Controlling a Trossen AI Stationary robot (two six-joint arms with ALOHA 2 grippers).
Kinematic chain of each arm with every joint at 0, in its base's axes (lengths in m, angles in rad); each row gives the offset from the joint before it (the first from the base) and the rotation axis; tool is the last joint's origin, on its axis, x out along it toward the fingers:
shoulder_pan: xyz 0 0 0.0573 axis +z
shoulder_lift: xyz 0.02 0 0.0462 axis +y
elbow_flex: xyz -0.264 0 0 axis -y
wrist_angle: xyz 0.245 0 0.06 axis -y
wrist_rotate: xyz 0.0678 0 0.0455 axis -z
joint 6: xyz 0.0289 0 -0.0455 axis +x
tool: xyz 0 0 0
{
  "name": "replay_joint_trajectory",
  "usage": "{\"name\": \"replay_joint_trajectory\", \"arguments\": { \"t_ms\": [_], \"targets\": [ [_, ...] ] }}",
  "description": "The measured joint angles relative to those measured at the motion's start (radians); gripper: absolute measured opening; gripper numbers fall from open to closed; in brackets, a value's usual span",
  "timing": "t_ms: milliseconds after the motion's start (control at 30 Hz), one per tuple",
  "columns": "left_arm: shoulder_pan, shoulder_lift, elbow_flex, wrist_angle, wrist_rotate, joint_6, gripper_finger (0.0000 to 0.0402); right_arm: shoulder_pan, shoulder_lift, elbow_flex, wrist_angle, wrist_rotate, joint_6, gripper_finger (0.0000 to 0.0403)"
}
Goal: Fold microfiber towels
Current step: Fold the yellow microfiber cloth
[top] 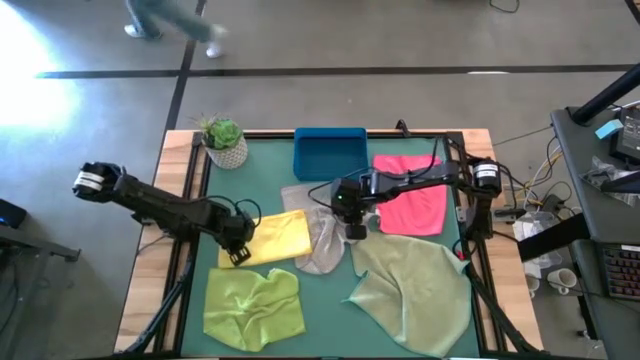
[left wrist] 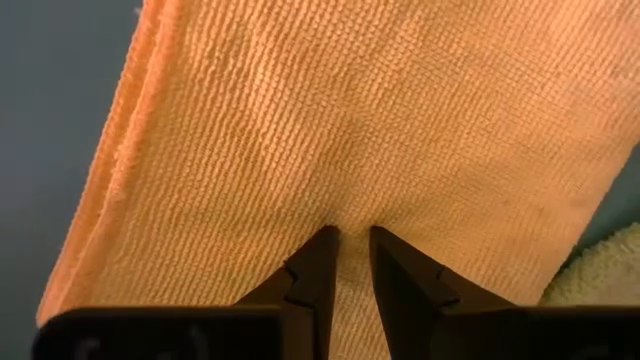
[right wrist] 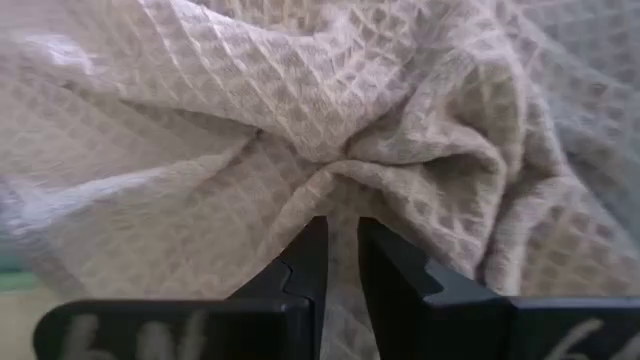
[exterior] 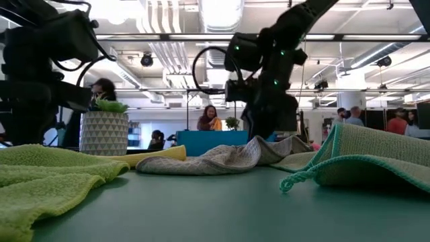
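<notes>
lime towel [exterior: 40, 178] foreground; right hand [right wrist: 342, 235] pinches grey towel [right wrist: 300, 120] (bunched)

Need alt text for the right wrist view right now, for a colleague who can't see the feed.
The right gripper pinches a bunched fold of the light grey towel, its two dark fingers nearly together on the waffle-textured cloth. Wrinkles radiate from the pinch, and the towel fills almost the whole view.

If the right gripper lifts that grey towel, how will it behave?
Probably floppy: the grey towel already bunches into folds where the right gripper pinches it. It would likely drape and trail. Its waffle weave looks grippy, so slipping seems unlikely.
</notes>
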Motion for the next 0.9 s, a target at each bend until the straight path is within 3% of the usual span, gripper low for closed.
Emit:
{"name": "replay_joint_trajectory", "arguments": {
  "t_ms": [333, 600, 900],
  "targets": [
    [0.121, 0.056, 0.001, -0.002, -0.037, 0.189, 0.0054, -0.001, -0.005, -0.139, 0.137, 0.003, 0.192, 0.0052],
    [0.22, 0.055, -0.002, -0.002, -0.21, 0.259, 0.0054, -0.001, -0.054, -0.183, 0.004, 0.006, 0.344, 0.0052],
    [0.311, 0.056, -0.003, 0.055, -0.333, 0.399, 0.0054, -0.001, -0.158, -0.259, -0.146, 0.105, 0.454, 0.0052]
  ]
}}
